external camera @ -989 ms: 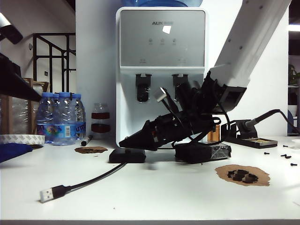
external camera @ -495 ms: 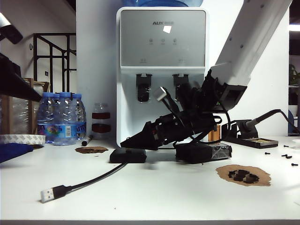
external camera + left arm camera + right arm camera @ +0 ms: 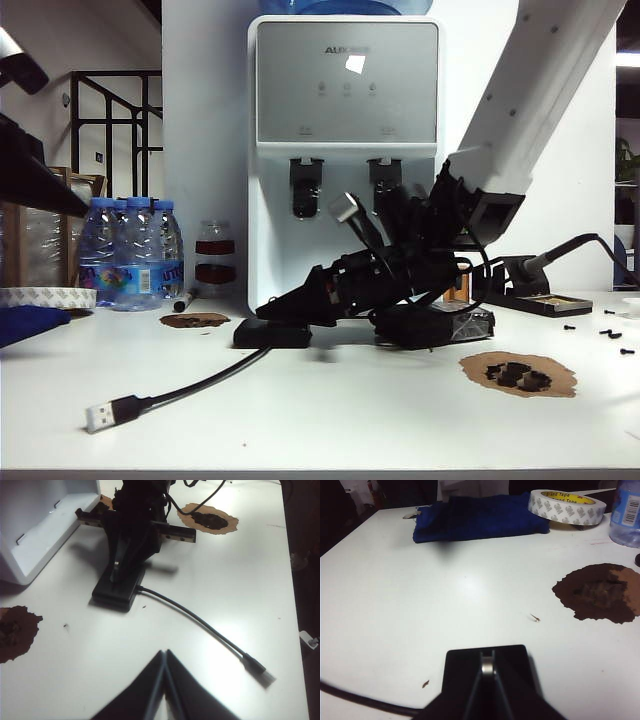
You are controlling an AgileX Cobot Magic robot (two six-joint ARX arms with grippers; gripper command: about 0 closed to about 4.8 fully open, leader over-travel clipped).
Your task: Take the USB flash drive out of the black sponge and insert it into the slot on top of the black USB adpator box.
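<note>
1. Nearest to me on the table lies the black cable (image 3: 190, 385) with its silver plug (image 3: 98, 415). It leads to the black USB adpator box (image 3: 272, 333). If the right arm pushes sideways, I think the light box can slide, since only this cable is attached to it.

2. The right gripper (image 3: 488, 672) is just above the box, fingers closed on the USB flash drive (image 3: 487, 668), a small silver piece between the tips. The risk I see: the stick meets the slot tilted, jams, or slips in the grip.

3. The left gripper (image 3: 164, 677) hangs apart from the box, over the bare table. Its fingers are pressed together and hold nothing, so it does not steady the box.

4. Farther back the black sponge (image 3: 440, 325) rests under the right arm, close to the box. I cannot see any stick in it.
</note>
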